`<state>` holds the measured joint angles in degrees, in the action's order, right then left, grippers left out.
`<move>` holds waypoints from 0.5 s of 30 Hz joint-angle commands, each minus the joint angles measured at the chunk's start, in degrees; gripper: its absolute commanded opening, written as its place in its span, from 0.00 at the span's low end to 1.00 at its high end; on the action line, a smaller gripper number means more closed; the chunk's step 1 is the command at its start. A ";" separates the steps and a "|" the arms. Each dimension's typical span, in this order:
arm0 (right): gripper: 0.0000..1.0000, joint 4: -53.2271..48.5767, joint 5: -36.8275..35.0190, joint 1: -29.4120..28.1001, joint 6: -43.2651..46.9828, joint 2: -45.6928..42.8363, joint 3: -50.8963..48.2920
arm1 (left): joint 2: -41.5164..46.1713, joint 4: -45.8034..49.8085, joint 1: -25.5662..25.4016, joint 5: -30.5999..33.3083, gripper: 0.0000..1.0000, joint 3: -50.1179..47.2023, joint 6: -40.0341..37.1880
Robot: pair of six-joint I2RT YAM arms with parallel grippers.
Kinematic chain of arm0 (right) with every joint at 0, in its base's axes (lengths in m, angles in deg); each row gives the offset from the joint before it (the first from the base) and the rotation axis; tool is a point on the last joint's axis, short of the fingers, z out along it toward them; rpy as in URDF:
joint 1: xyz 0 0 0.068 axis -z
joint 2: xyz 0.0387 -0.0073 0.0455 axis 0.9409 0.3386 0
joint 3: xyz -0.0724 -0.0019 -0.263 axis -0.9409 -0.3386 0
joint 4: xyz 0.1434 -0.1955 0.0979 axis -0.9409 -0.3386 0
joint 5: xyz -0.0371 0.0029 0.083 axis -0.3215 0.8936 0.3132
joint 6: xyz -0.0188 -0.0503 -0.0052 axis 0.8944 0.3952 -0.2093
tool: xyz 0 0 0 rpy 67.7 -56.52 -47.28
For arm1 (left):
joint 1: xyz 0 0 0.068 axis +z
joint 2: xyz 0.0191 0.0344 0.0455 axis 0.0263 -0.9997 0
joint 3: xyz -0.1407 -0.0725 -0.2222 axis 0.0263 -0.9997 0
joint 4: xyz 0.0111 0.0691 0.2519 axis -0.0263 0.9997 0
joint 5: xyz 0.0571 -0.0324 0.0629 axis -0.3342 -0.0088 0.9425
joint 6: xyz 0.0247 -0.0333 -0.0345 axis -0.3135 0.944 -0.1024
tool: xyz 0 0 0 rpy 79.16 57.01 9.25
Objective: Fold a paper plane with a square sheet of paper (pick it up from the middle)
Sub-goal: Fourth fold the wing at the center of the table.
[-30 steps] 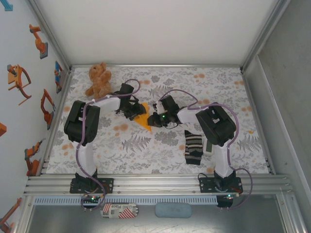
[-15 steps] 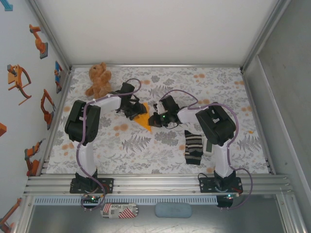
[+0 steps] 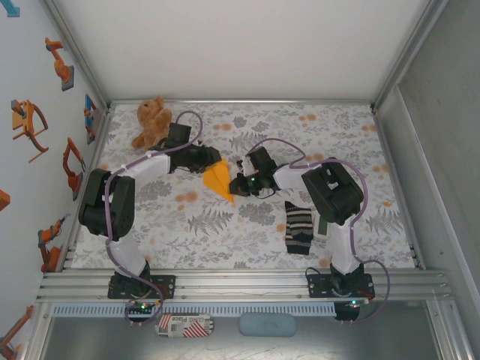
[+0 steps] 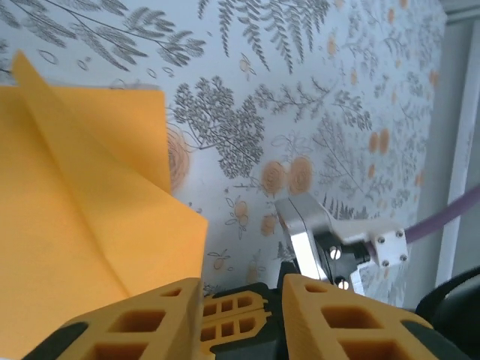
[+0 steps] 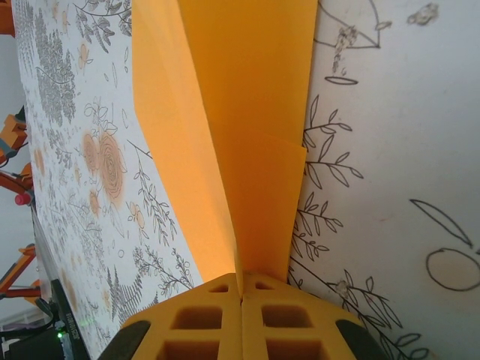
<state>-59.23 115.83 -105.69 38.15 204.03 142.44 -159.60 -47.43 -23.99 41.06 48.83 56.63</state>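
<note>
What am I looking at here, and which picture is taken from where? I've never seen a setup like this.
These are two robot arms bolted at the near edge of a table covered with a floral cloth. The wide picture looks down from above and behind them. The other two come from a small camera on each wrist, so the orange blocks along their bottom edges are that arm's own fingers. A teddy bear and a striped sock lie on the cloth. Between the arms is a folded orange-yellow paper. The right gripper is shut, pinching the paper's folded layers. The left gripper sits at the paper's far end, fingers apart with nothing between them.
</note>
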 commanded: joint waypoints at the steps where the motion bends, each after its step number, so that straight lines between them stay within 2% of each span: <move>1: 0.06 -5.84 -4.99 -0.20 1.50 5.20 -1.33 | -0.95 -7.57 -0.11 -5.01 0.25 -4.03 1.56; 6: 0.05 -5.91 -5.08 -0.13 1.44 5.55 -1.23 | -4.04 -12.37 -0.05 -7.75 0.15 -5.52 2.22; 15: 0.05 -6.69 -5.17 -0.11 1.72 5.53 -0.96 | -9.22 -14.62 -0.07 -8.58 0.10 -4.86 3.03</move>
<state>-59.95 116.38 -105.59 38.19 204.36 142.99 -167.78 -60.21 -23.99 34.15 43.50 59.21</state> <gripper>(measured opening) 0.057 0.106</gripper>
